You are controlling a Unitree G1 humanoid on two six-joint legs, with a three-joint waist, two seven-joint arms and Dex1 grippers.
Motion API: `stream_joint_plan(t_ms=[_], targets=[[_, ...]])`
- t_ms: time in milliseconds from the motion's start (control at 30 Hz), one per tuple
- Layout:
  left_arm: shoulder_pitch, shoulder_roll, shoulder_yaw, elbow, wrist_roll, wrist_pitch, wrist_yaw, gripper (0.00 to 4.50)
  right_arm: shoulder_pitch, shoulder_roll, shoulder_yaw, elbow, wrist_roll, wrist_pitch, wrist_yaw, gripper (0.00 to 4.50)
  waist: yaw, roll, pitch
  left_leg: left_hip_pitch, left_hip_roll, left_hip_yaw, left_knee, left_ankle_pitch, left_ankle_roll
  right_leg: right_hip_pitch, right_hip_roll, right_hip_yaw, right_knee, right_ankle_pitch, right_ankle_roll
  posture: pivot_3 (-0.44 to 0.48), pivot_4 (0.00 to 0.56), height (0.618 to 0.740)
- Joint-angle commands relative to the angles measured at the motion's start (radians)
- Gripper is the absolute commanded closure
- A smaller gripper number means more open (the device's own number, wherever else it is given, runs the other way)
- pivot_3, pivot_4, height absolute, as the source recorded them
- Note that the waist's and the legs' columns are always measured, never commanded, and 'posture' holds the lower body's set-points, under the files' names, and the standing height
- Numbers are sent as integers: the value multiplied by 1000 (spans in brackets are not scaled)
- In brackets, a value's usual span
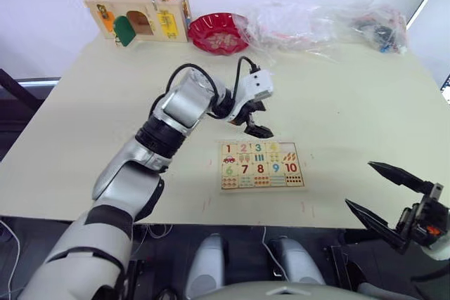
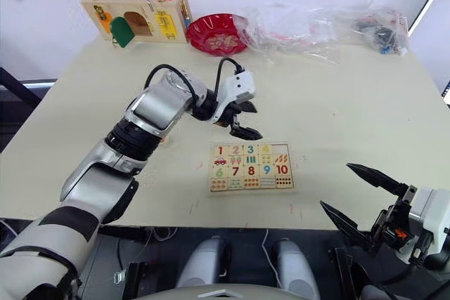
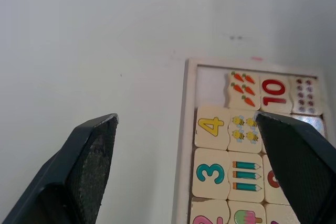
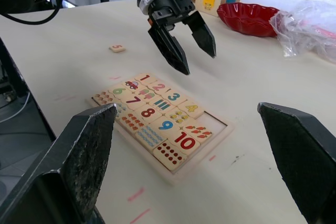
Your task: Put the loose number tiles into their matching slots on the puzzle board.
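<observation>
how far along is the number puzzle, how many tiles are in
Mostly done: tiles 1 to 4 sit in the top row of the puzzle board, and the slot beside the 4 is empty. Nothing is in hand: the left gripper hovers open over the board, the right gripper is open and apart. Left: the loose tile lying on the table.

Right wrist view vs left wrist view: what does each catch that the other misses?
Right wrist view adds the loose 5 tile on the table off the board, the open left gripper above the board, and the red bowl. Left wrist view adds legible pictures: bees, pencils. Shared: the puzzle board, tiles 3, 4, 10, and the empty slot beside the 4.
</observation>
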Motion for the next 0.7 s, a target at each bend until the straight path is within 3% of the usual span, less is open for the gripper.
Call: stream_joint_plan(t_ms=[33,67,300,333,700], targets=[[12,-33,25,104,17,-204,-21,587,4,-5,-12,-28,7,-17,-4,0,-1,0,0,0,0,0,0,0,0,0,0,0,0,0,0,0,150,740],[21,-38,25,120,17,-232,-37,786,4,-5,-10,-29,7,-16,-5,0,-2,0,0,0,-1,0,0,0,0,0,0,1,0,0,0,0,150,740],[51,-105,11,288,110,-446,-1,4193,14,1,-8,-31,4,-17,-7,0,-3,0,0,0,-1,0,0,0,0,0,0,0,0,0,0,0,150,740],[48,-117,9,315,127,-468,11,4447,16,0,-9,-34,5,-15,-9,0,-3,0,0,0,-1,-1,0,0,0,0,0,0,0,0,0,0,150,740],[47,-170,13,397,210,-579,9,4447,43,-2,-19,-53,14,-12,-23,0,-3,0,0,0,-1,-1,0,0,0,1,0,0,0,0,0,0,150,740]])
